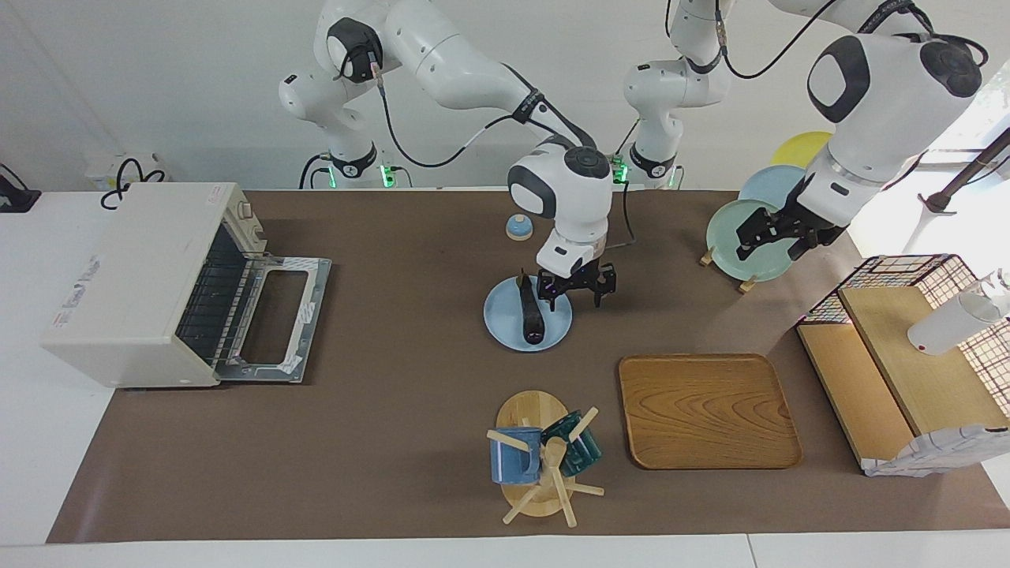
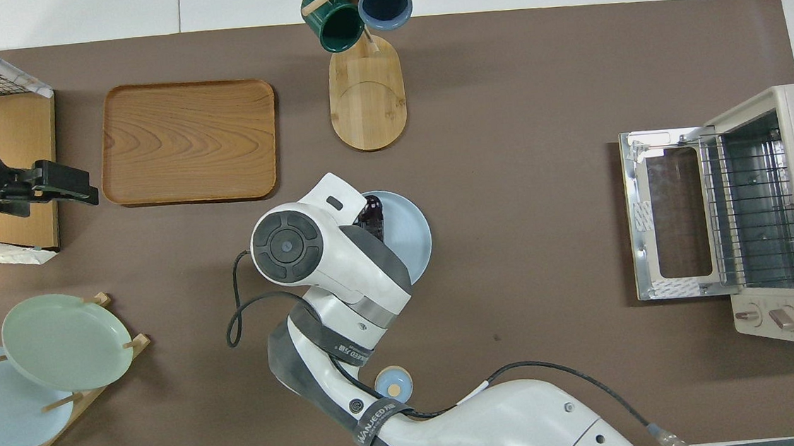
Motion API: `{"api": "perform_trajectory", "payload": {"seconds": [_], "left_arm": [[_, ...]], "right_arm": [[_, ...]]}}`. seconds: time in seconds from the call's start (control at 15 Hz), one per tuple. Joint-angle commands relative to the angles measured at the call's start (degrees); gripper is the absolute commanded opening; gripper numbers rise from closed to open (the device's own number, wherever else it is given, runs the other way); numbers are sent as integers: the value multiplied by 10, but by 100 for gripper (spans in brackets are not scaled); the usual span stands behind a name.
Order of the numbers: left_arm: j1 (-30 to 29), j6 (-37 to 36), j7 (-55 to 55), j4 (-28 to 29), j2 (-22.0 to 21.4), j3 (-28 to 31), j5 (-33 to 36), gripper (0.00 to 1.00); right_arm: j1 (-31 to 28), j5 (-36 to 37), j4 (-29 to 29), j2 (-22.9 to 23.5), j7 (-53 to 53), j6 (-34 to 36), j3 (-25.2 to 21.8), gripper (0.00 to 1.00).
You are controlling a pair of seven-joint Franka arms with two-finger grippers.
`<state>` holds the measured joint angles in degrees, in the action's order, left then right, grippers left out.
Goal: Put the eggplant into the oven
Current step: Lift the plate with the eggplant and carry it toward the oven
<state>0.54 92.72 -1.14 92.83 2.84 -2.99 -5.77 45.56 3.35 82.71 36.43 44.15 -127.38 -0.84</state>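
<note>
**Eggplant lying on the plate, right gripper hanging beside it**

In the facing view, the eggplant (image 1: 531, 313) is lying lengthwise on a light blue plate (image 1: 552, 338) near the table's middle, stem end toward the robots. The right gripper (image 1: 575, 289) is hanging over the plate's edge just beside the eggplant, fingers spread and holding nothing. A good grasp, I judge, means straddling the slim body across its width near the middle, since the glossy skin may be slipping otherwise. The oven (image 1: 134, 284) is sitting at the right arm's end of the table, its door (image 1: 274, 319) lying open and flat. The left gripper (image 1: 777, 233) is waiting near the wooden box; its finger gap I cannot tell.

In the overhead view, the right arm's wrist is covering most of the eggplant (image 2: 370, 214) and all of the right gripper's fingers, so contact is not showing here. The oven's wire rack (image 2: 750, 209) is showing through the open front.
</note>
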Motion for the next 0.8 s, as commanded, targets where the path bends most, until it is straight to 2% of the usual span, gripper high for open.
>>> {"api": "perform_trajectory", "payload": {"seconds": [0.0, 0.13, 0.33, 0.4, 0.67, 0.73], "left_arm": [[1, -66, -3, -31, -11, -3, 27, 100], [7, -71, -3, -25, -22, -8, 54, 100], [10, -48, 5, 18, -42, -8, 55, 100], [12, -40, 4, 27, -48, -7, 55, 100], [11, -46, 4, 21, -55, -8, 55, 100], [6, -46, 5, 23, -66, -11, 55, 100]], "right_arm": [[20, 5, 45, -14, 5, -28, 0, 63], [20, 6, 47, -9, 7, -30, 0, 52], [20, 34, 50, -4, 6, -24, 0, 46], [21, 39, 52, -5, 6, -18, 0, 41], [27, 60, 66, -6, 6, -14, 0, 1], [27, 61, 66, -6, 6, -14, 0, 0]]}}
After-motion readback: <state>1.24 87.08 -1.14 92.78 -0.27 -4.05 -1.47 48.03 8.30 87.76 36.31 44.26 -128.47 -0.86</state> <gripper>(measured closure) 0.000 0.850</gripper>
